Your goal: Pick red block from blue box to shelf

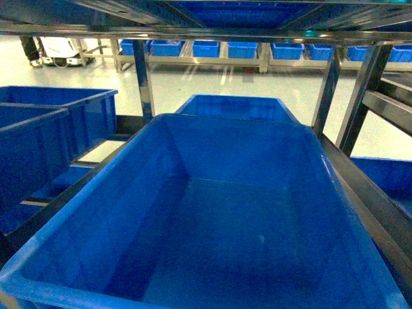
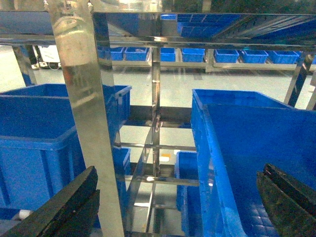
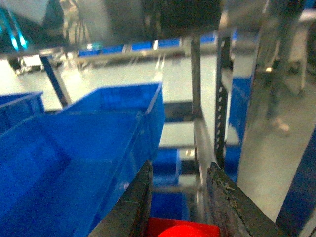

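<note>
The red block [image 3: 182, 229] shows at the bottom of the right wrist view, stud up, and my right gripper [image 3: 180, 170] is shut on it. It hangs just right of the blue box [image 3: 74, 148], outside its wall and near a perforated upright of the shelf [image 3: 222, 98]. In the head view the blue box [image 1: 38, 257] is a wide smooth tub resting on the steel shelf [image 1: 143, 77], with nothing inside. My left gripper [image 2: 175, 197] is open and holds nothing; beyond it are a shelf upright [image 2: 84, 98] and the box's left wall [image 2: 217, 168]. Neither gripper shows in the head view.
A second smooth blue tub [image 1: 235, 106] stands behind the box. Dark blue ribbed crates [image 1: 45, 135] sit on the shelf to the left. Steel rails [image 1: 386, 103] run along the right side and overhead. More blue crates [image 1: 206, 48] line the far wall.
</note>
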`<state>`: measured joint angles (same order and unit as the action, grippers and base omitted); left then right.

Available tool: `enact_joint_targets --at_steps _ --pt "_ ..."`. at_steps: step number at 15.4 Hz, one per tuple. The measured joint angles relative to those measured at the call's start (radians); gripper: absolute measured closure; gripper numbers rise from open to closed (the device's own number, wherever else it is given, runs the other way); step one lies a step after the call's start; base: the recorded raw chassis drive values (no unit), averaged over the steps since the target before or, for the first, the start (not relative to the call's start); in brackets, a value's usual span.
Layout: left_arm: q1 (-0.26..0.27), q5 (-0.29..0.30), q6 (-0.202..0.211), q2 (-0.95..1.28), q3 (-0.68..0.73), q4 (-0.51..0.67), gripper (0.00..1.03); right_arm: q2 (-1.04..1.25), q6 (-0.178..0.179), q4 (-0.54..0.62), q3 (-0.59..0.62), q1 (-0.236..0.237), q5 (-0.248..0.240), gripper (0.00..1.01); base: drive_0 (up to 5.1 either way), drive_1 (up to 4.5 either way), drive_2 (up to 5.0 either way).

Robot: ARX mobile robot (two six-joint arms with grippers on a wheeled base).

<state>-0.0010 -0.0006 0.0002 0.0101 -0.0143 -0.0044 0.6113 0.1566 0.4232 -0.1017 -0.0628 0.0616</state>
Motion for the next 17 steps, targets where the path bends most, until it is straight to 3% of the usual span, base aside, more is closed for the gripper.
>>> enact_joint_targets --at_steps 2,3,4,6,7,10,14,17 --pt "0.0 0.0 0.0 0.0 0.0 0.0 0.05 0.018 0.023 -0.049 0.0 0.01 0.012 0.73 0.0 0.0 0.0" --pt "0.0 0.0 0.0 0.0 0.0 0.0 0.05 0.067 0.06 -0.043 0.009 0.058 0.007 0.73 0.0 0.0 0.0" --pt "0.0 0.0 0.0 0.0 0.0 0.0 0.05 0.287 0.05 0.251 0.009 0.274 -0.04 0.73 0.0 0.0 0.0" --pt "0.0 0.0 0.0 0.0 0.0 0.0 0.05 0.583 -0.042 0.453 -0.079 0.432 -0.096 0.73 0.0 0.0 0.0" --pt "0.0 0.0 0.0 0.0 0.0 0.0 0.05 0.689 -0.076 0.526 -0.138 0.468 -0.104 0.73 0.0 0.0 0.0" --pt "0.0 0.0 0.0 0.0 0.0 0.0 0.05 0.853 -0.13 0.592 -0.232 0.484 -0.108 0.73 0.0 0.0 0.0" --pt "0.0 0.0 0.0 0.0 0.0 0.0 0.05 0.935 -0.15 0.594 -0.274 0.481 -0.107 0.73 0.0 0.0 0.0" --pt "0.0 0.0 0.0 0.0 0.0 0.0 0.05 1.078 -0.169 0.636 -0.339 0.452 -0.091 0.73 0.0 0.0 0.0"
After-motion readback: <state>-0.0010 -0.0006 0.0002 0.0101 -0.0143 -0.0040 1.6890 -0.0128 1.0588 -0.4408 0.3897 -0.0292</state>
